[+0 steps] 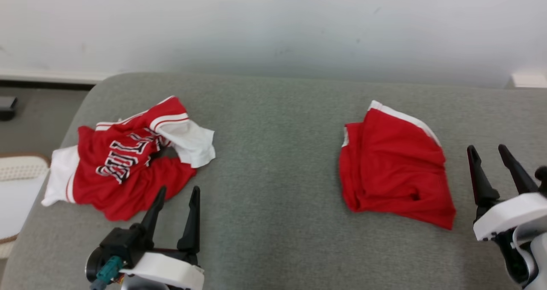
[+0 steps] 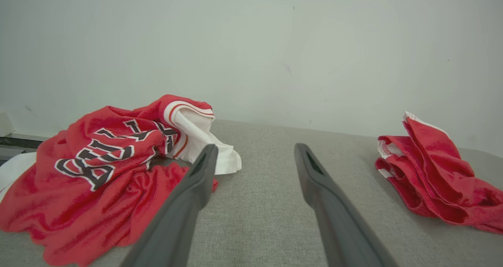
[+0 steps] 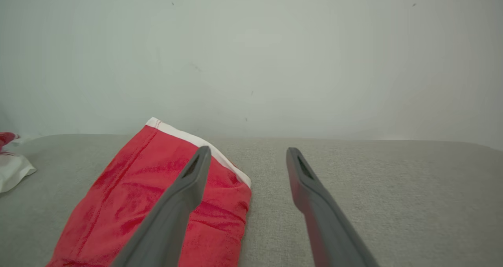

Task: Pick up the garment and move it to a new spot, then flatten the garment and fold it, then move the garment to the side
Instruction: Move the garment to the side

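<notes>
**Both claws open over the grey cushion, two garments lying apart**

A crumpled red-and-white knit jersey (image 1: 128, 162) with black block lettering edged in white lies on the left part of the wide grey fabric cushion (image 1: 273, 132). It is bunched up. One white sleeve spills toward the cushion's left edge, and another white piece is folded over at its upper right. Well apart from it, on the right part of the cushion, lies a folded red garment (image 1: 395, 166) with a white trim along its far edge. It lies flat and compact, roughly wedge-shaped.

The left gripper (image 1: 179, 190) stands near the front edge of the jersey with its two dark fingers spread wide and nothing between them. In the left wrist view, the left gripper (image 2: 256, 147) frames bare cushion, with the jersey (image 2: 90, 168) to one side and the red garment (image 2: 432, 168) far off on the other.

The right gripper (image 1: 486, 148) stands just right of the red garment, with its jaws equally wide and empty. In the right wrist view, the right gripper (image 3: 247, 150) has one finger over the red garment (image 3: 157, 196), but it does not touch the cloth.

A plain white wall (image 1: 273, 25) rises behind the cushion.
</notes>
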### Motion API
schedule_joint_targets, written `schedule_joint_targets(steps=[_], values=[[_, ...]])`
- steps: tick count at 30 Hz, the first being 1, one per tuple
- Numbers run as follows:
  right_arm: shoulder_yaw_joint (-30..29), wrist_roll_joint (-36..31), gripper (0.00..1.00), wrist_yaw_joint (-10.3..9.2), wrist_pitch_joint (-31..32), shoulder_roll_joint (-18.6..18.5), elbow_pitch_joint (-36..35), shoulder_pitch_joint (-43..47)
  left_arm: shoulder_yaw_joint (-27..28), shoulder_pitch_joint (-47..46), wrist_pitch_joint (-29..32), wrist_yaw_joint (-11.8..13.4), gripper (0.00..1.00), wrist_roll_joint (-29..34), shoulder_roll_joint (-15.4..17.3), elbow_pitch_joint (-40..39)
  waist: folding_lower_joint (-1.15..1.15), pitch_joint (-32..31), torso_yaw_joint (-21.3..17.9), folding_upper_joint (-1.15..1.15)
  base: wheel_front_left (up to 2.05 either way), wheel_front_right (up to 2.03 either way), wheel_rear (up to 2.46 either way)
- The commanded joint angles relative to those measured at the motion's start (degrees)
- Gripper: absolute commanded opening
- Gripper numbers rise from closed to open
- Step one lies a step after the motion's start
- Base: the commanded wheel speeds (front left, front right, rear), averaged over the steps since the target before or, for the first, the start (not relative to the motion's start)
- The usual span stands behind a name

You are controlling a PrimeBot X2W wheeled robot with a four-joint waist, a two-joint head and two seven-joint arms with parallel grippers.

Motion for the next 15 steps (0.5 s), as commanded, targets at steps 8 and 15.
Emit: schedule_joint_targets(steps=[8,15], values=[[3.1,5.3,1.00,0.02,6.8,-3.2,12.0,-9.2,-0.5,-2.6,0.0,0.1,1.00,-1.3,0.2,-0.3,0.00,4.8,6.6,0.00,0.00,0.00,0.00],[4.6,14.9,1.00,0.01,22.0,-2.4,21.0,-11.7,-0.7,-2.9,0.0,0.9,1.00,-2.1,0.2,-0.4,0.00,5.2,8.5,0.00,0.00,0.00,0.00]])
